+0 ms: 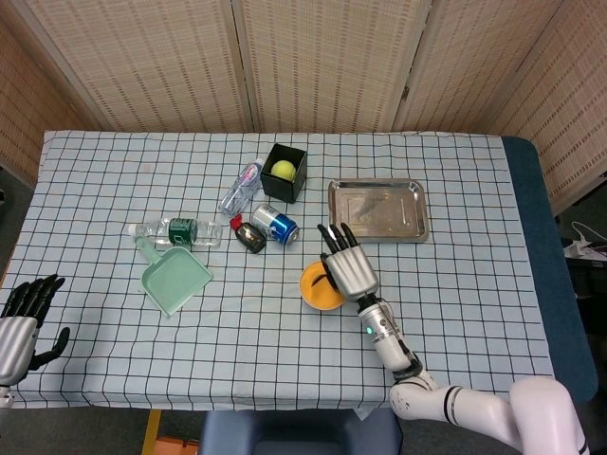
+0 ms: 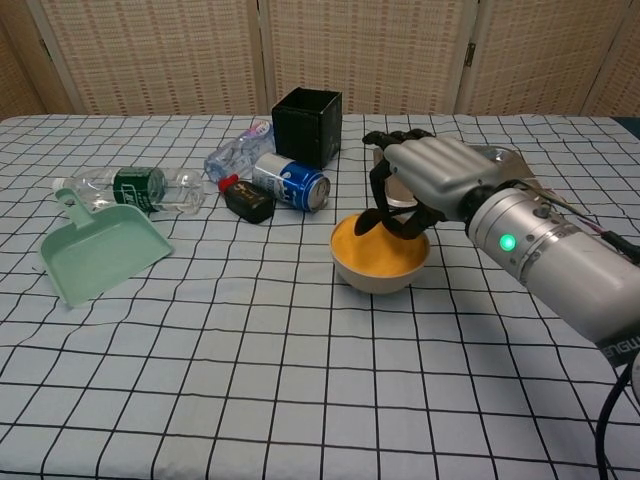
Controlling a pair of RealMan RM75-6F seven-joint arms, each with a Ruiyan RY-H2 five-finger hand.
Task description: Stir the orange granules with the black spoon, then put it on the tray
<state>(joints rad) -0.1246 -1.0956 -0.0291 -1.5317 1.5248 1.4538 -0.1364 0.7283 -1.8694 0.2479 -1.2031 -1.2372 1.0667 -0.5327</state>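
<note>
A pale bowl (image 2: 377,273) of orange granules (image 1: 314,286) stands mid-table. My right hand (image 1: 346,266) (image 2: 425,180) hovers over the bowl and holds the black spoon (image 2: 371,219), whose tip is just above the granules (image 2: 360,245). The steel tray (image 1: 377,210) (image 2: 505,160) lies behind and to the right of the bowl, partly hidden by the hand in the chest view. My left hand (image 1: 24,318) hovers at the table's near left corner, fingers apart, holding nothing.
Left of the bowl lie a blue can (image 1: 275,226), a small black item (image 1: 250,237), two clear bottles (image 1: 176,230) (image 1: 241,186) and a green dustpan (image 1: 174,279). A black box (image 1: 285,172) holding a yellow ball stands behind them.
</note>
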